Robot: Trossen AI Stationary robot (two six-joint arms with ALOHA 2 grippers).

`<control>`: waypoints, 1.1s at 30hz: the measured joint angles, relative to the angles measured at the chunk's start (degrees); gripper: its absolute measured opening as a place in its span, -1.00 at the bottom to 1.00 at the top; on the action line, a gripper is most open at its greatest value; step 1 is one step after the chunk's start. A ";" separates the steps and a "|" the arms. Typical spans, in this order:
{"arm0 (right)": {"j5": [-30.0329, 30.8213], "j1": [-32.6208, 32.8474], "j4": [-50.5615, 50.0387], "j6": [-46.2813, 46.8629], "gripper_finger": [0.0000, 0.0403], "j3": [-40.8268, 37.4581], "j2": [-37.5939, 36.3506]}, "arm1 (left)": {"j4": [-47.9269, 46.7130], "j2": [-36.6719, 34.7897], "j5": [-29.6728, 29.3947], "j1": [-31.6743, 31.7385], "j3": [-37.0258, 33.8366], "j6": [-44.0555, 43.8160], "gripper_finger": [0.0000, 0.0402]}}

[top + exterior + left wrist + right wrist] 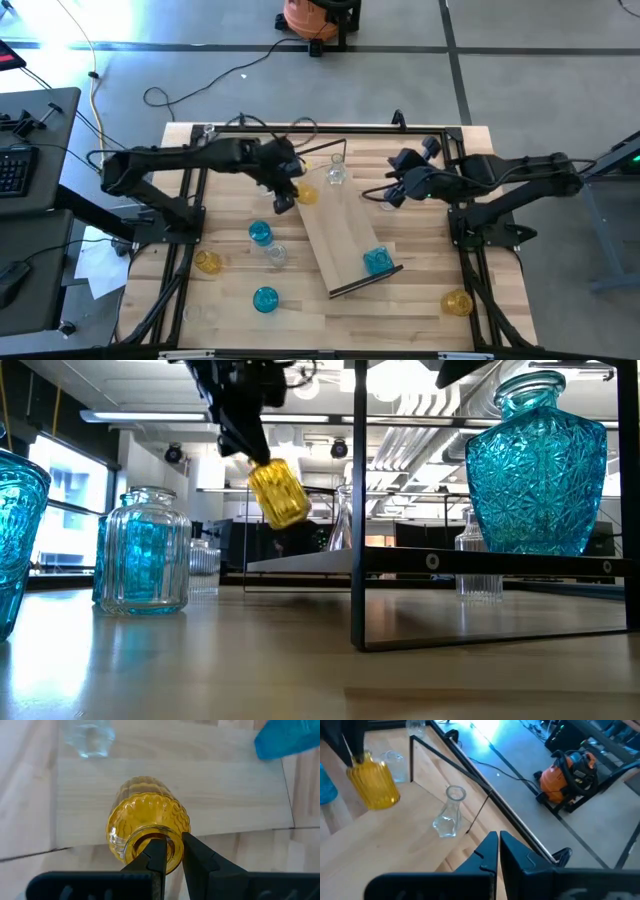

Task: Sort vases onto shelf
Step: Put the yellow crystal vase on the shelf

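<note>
Progress of sorting at the moment shown. The shelf [345,240] lay slantwise across the middle of the counter [420,305]. Two vases stood on it: a blue cut-glass vase [376,261] near its lower end and a clear narrow-necked vase [336,172] near its upper end. A third, the yellow vase [305,194], hung tilted in the air over the shelf's upper end, not yet set down.

Several vases remained on the bare counter: a blue vase [260,234], a small clear vase [276,255], a yellow one [207,262] and a round blue one [265,299] to the left of the shelf, and another yellow vase [456,302] near the lower right corner. By this count the job appeared less than half done.

The left hand [170,855] was nearly closed, its fingers [156,857] pinching the rim of the yellow vase's mouth, one inside and one outside. The right hand [498,847] was fully closed and empty, waiting above the counter's right side, near the clear vase on the shelf
</note>
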 joint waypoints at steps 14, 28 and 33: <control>-2.67 0.02 -0.01 1.67 -1.00 -0.13 -0.04 | -3.18 8.37 3.82 -2.14 7.00 0.18 -0.85; -5.35 4.12 0.21 5.43 -1.00 -0.17 14.23 | -4.92 9.09 1.53 -4.53 9.55 2.08 -0.85; -4.67 5.28 0.58 7.59 -1.00 -0.20 17.35 | -5.68 9.09 1.43 -4.84 9.55 2.26 -0.85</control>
